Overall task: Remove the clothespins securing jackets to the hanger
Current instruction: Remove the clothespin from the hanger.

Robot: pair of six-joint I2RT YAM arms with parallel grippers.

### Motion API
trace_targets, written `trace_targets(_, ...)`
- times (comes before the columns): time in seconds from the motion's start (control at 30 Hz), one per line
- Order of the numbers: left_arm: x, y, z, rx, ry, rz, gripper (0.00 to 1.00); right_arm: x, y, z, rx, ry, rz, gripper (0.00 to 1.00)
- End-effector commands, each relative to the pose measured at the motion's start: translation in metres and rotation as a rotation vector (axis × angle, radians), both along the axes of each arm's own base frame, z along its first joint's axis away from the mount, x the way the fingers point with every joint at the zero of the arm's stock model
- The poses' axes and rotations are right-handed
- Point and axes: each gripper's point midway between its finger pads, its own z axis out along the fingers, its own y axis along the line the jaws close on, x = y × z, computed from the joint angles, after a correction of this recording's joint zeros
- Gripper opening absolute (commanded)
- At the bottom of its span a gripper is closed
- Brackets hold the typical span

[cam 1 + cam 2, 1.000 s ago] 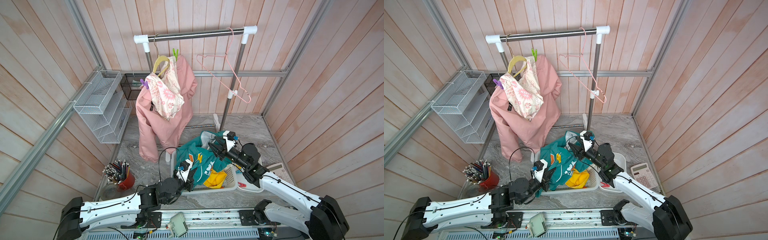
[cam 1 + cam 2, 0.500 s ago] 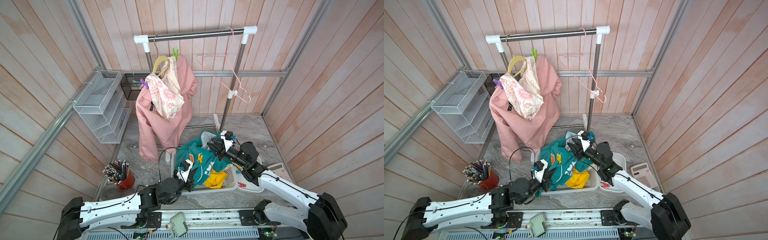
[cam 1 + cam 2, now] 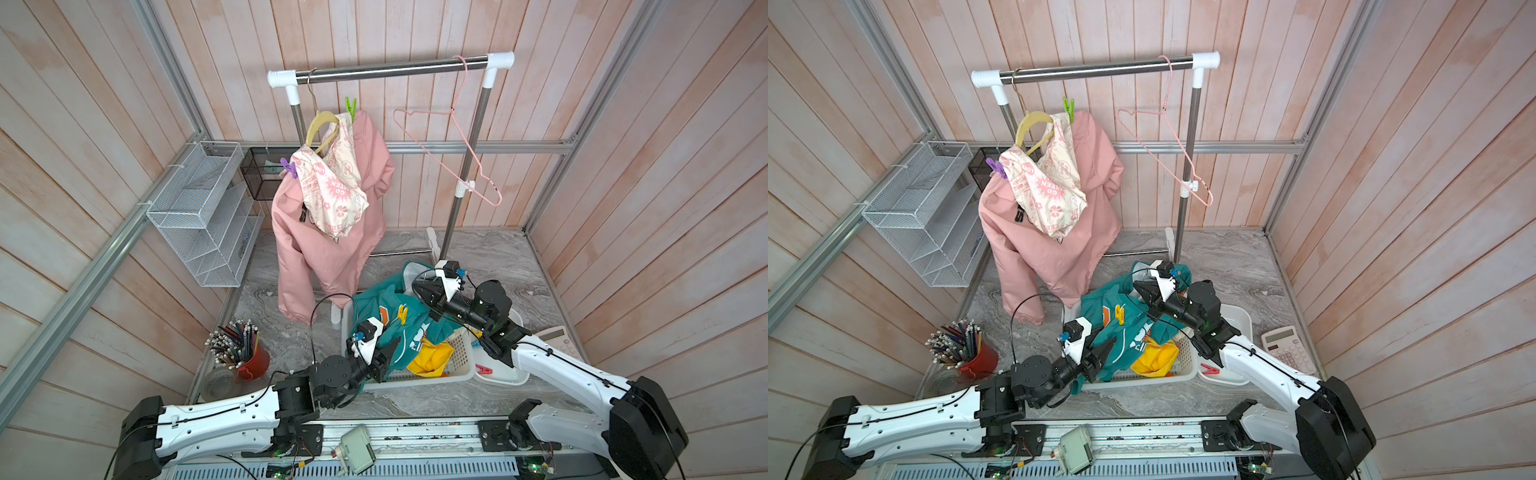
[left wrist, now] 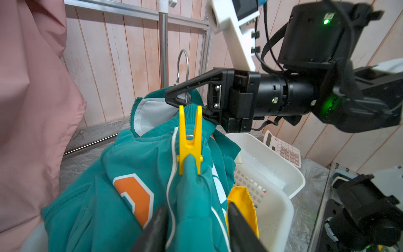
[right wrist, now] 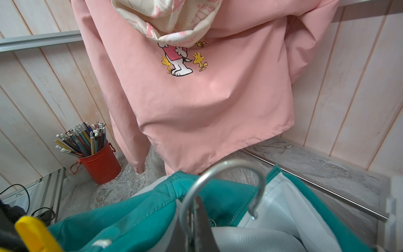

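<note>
Teal jacket [image 3: 374,303]: in both top views, heaped over white basket [image 3: 461,357], centre-near; yellow clothespin [image 3: 401,313] clipped on.
Left gripper [image 4: 197,207]: left wrist view, jaws apart, astride teal fold.
Right gripper [image 5: 193,209]: right wrist view, clamped on hanger hook [image 5: 229,162].

Both arms reach forward low; left gripper [image 4: 197,207] fingers spread apart, right gripper [image 4: 172,99] pinched shut on the hanger hook [image 5: 226,163].
</note>
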Motion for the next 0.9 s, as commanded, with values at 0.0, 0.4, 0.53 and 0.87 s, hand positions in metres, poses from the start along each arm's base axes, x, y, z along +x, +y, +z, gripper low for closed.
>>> trace_targets(0.0,0.0,0.007,0.018,-0.062,-0.007,0.014,0.81,0.002,-0.002,0.008,0.011,0.004,-0.023,0.0)
trace_targets(0.4,0.025,-0.003,0.058,-0.029,0.04,-0.034,0.89,0.006,-0.001,0.0,-0.001,0.018,-0.054,0.0)
trace_targets(0.53,0.041,-0.021,0.049,0.026,0.085,-0.065,0.82,0.007,0.0,0.0,-0.003,0.022,-0.057,0.0)
trace_targets(0.87,0.057,-0.036,0.04,0.08,0.113,-0.065,0.63,0.009,-0.002,-0.004,-0.015,0.033,-0.072,0.0)
